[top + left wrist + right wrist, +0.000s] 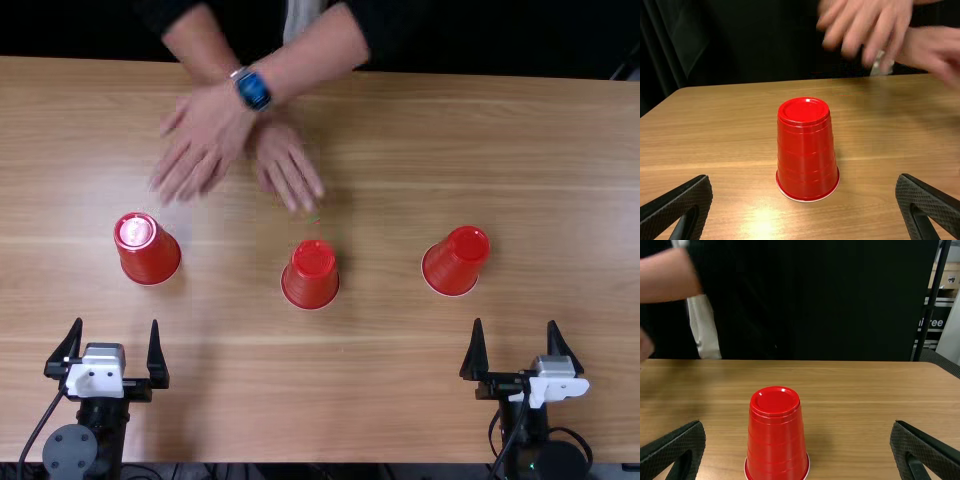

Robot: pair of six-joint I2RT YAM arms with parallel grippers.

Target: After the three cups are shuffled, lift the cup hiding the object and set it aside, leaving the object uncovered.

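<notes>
Three red cups stand upside down in a row on the table (560, 150): the left cup (146, 247), the middle cup (311, 273) and the right cup (456, 260). A person's two hands (235, 150) are crossed above the table just beyond the middle cup, touching no cup. My left gripper (110, 347) is open at the near edge, in line with the left cup (807, 149). My right gripper (514, 350) is open near the front edge, just right of the right cup (776, 440). The hidden object is out of sight.
The person's arms (300, 45) come in from the far edge, one wrist wearing a watch (253, 90). A dark curtain (840, 295) hangs behind the table, and a rack (940, 295) stands past the table's right end.
</notes>
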